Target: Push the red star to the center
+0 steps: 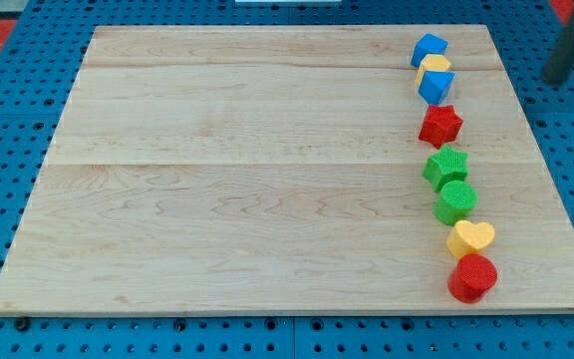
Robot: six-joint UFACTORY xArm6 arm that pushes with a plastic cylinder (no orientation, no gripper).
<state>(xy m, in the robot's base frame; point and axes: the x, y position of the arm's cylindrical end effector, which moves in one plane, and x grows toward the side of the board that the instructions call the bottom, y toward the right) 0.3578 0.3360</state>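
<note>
The red star lies on the wooden board near its right side, in a line of several blocks running from the view's top to its bottom. My tip is at the view's top right, off the board's right edge, well to the right of and above the red star and touching no block. Above the star are a blue block, a yellow block and another blue block. Just below it is a green star.
Lower in the line are a green cylinder, a yellow heart and a red cylinder. A blue pegboard surrounds the board.
</note>
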